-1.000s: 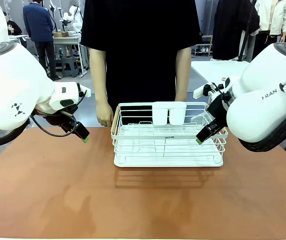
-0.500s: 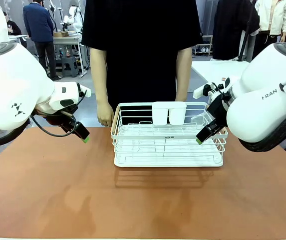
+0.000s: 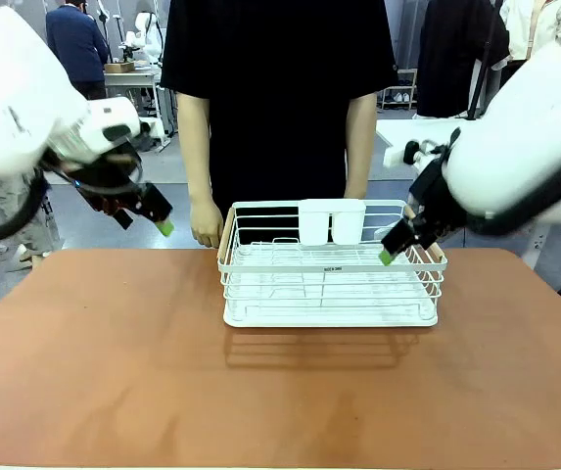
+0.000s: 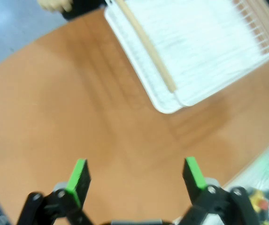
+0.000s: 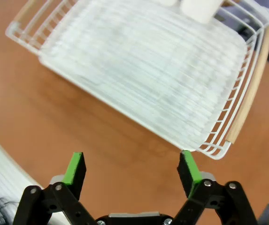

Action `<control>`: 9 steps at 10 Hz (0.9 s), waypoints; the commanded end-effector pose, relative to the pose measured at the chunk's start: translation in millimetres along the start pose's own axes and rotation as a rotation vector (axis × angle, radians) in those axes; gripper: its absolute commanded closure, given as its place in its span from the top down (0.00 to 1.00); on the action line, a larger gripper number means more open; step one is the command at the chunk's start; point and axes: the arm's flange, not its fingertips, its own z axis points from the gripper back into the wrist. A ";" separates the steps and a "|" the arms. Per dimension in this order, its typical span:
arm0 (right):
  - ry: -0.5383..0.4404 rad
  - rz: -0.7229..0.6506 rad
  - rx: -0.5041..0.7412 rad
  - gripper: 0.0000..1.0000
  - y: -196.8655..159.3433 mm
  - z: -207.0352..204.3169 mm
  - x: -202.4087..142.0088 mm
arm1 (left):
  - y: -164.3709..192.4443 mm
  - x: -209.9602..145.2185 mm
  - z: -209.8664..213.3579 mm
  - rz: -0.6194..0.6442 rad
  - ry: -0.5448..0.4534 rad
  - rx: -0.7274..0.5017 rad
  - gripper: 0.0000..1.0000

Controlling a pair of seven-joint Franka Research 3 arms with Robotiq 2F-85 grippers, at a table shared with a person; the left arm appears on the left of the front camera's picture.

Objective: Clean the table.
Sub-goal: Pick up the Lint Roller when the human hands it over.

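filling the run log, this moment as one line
left gripper open, empty | right gripper open, empty | white wire rack on matte reddish-brown table

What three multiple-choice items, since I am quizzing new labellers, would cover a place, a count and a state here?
1. Where does the wire rack stand? A) far middle of the table B) its near edge C) the floor
2. How many white cups hang on the rack's far rim? A) one B) two C) four
3. How is the left tool? A) open, empty B) shut C) gripping a cloth
Key: A, it sits before the person; B, two side by side; A, jaws apart, nothing between.
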 end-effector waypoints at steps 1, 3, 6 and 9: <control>0.008 -0.126 0.168 1.00 -38.6 54.6 -6.5 | 33.8 -8.1 36.8 0.123 0.048 -0.190 1.00; -0.013 -0.243 0.283 1.00 -68.3 89.4 -21.5 | 61.0 -24.2 66.5 0.175 0.026 -0.370 1.00; -0.047 -0.458 0.501 1.00 -124.6 133.3 -60.2 | 107.3 -66.3 105.6 0.256 -0.064 -0.589 1.00; -0.156 -0.600 0.709 1.00 -177.6 164.5 -99.6 | 153.3 -109.9 124.0 0.357 -0.144 -0.732 1.00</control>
